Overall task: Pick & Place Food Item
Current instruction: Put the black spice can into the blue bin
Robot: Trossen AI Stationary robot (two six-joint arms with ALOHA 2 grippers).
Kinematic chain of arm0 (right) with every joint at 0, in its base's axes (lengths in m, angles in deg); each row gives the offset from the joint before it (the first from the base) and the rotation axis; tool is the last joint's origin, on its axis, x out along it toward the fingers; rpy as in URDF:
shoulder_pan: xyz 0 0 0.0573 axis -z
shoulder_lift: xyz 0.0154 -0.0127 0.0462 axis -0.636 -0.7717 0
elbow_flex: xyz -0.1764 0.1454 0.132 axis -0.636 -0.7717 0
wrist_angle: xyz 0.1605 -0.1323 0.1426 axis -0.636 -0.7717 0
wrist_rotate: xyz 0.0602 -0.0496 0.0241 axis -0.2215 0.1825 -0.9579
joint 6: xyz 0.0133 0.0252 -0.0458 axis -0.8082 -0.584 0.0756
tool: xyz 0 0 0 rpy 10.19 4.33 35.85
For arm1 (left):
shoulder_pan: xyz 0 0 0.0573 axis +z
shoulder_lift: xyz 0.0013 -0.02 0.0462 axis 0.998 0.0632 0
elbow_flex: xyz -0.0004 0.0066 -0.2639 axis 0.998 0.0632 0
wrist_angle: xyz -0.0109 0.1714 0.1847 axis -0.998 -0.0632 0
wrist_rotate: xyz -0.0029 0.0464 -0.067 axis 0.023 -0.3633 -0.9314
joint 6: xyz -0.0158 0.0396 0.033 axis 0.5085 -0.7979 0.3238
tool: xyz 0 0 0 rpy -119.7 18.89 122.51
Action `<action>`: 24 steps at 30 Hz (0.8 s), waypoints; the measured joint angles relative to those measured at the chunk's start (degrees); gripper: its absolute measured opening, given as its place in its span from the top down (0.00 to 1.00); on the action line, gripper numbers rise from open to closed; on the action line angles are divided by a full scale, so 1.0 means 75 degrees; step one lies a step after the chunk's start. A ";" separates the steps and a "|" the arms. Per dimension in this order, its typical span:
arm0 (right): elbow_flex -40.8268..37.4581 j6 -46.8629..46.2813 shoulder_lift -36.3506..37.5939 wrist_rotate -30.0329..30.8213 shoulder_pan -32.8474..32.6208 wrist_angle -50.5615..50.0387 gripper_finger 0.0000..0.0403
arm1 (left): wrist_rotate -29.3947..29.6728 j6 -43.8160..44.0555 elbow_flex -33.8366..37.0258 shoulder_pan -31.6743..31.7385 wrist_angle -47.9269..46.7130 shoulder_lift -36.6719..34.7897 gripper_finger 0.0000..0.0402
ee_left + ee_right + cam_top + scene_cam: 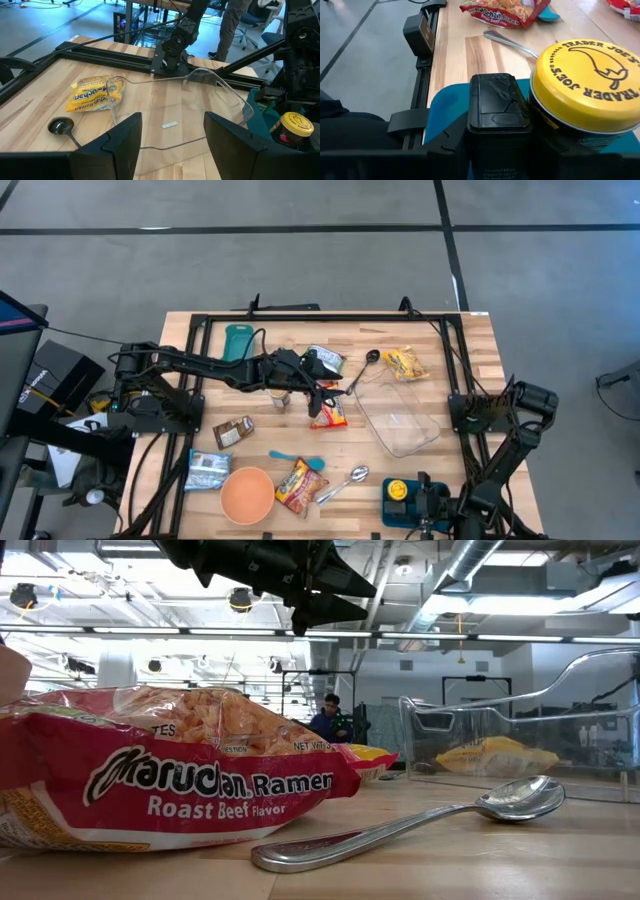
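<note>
Hovering, left gripper (172, 142) stands apart — only its wrist view shows the clear tray (220, 95).

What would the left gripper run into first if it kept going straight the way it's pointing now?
Probably the clear plastic container. The left gripper stands open over the table, aimed at the container's near rim, with nothing between them. The yellow noodle packet and black spoon lie off to one side. Depth is uncertain.
</note>
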 joint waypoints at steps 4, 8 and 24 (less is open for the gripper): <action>-0.0001 0.0002 0.0000 -0.0075 0.0012 -0.0029 0.60 | 0.0000 0.0000 0.0000 0.0000 0.0000 0.0000 0.48; -0.0001 0.0000 0.0000 -0.0075 0.0009 -0.0031 0.59 | 0.0000 0.0000 0.0000 0.0000 0.0000 0.0000 0.48; -0.0001 0.0003 0.0000 -0.0264 -0.0011 -0.0092 0.59 | 0.0001 0.0000 0.0000 0.0001 0.0000 0.0000 0.48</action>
